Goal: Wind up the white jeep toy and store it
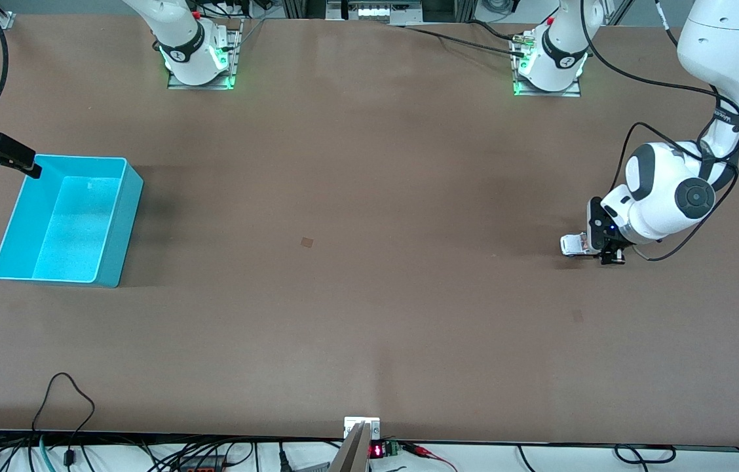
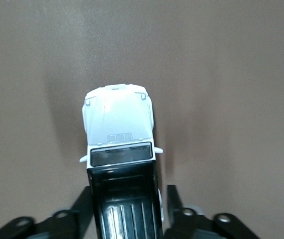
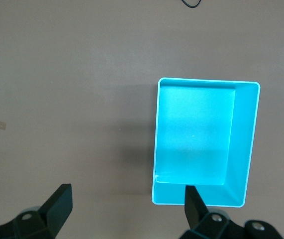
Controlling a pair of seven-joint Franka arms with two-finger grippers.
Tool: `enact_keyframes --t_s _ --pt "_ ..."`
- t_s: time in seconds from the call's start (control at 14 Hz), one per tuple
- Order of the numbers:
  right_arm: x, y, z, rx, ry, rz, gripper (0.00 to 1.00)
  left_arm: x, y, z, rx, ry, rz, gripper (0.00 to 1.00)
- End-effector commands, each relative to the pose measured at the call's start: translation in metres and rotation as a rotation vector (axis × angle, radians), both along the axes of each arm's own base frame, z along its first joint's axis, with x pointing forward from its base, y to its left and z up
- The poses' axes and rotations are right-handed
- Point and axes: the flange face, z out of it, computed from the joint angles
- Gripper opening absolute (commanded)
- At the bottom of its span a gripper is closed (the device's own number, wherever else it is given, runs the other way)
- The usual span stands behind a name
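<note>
My left gripper [image 2: 126, 211] is down at the left arm's end of the desk [image 1: 369, 262], fingers [image 2: 174, 201] flanking the white jeep toy [image 2: 119, 144] at its glossy black rear, one finger just clear. It looks light, stiff and slippery. My right gripper [image 3: 127, 209] waits, fingers spread, above the table beside the empty turquoise bin [image 3: 246, 144], well apart.

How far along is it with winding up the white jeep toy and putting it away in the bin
Early. Nothing is stored: the turquoise bin holds nothing. In hand: the left gripper is down at the table with its fingers either side of the white jeep toy, which sits on its wheels. Winding and storing remain. The right gripper waits open above the table beside the bin.
</note>
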Motion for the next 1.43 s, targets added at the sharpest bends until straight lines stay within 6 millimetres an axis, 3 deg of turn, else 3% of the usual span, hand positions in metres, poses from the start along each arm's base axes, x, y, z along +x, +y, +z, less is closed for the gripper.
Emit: enact_keyframes --t_s 0.0,0.29,0.64,1.36 --pt "-0.002 0.002 0.007 0.003 -0.001 -0.006 1.00 -0.002 0.001 0.005 -0.002 -0.010 -0.021 0.57" --pt "-0.002 0.002 0.007 0.003 -0.001 -0.006 1.00 -0.002 -0.004 0.004 -0.007 -0.001 -0.017 0.42" --pt "-0.002 0.002 0.006 0.005 0.001 -0.006 1.00 -0.001 -0.025 0.005 -0.016 0.000 0.036 0.38" --pt "-0.002 0.002 0.006 0.005 0.001 -0.006 1.00 -0.002 -0.024 0.004 -0.007 0.013 0.025 0.34"
